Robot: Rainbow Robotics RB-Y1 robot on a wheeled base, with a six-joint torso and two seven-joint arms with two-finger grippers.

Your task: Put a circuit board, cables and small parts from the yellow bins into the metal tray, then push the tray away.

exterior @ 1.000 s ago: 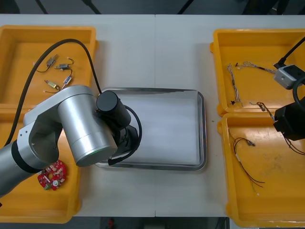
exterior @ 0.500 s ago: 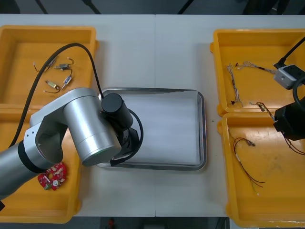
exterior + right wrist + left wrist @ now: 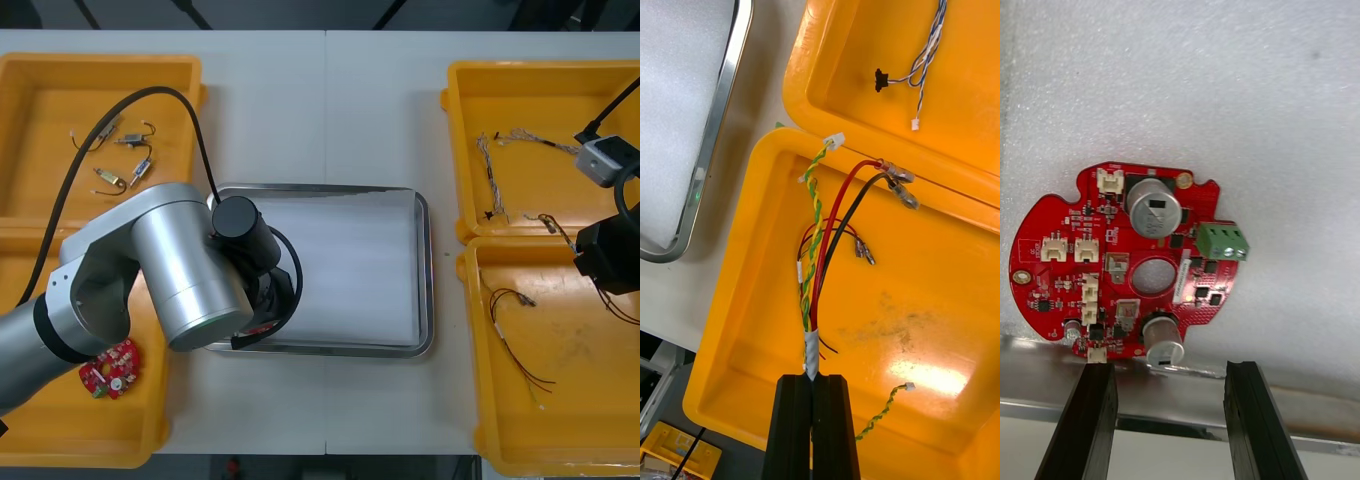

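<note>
Left wrist view: I am seeing my left gripper (image 3: 1169,367) holding its fingers apart, the red circuit board (image 3: 1127,259) lying just beyond them on the metal tray (image 3: 1225,75)'s white lining. My right gripper (image 3: 814,377) is pinching a cable bundle (image 3: 820,262)'s taped end over a yellow bin (image 3: 940,337).

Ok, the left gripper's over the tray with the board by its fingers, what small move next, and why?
Probably lift the left gripper up, clear of the metal tray. Its fingers stand apart and the red circuit board lies flat on the white inside just beyond them, so it looks released. The right gripper is shut on cables.
</note>
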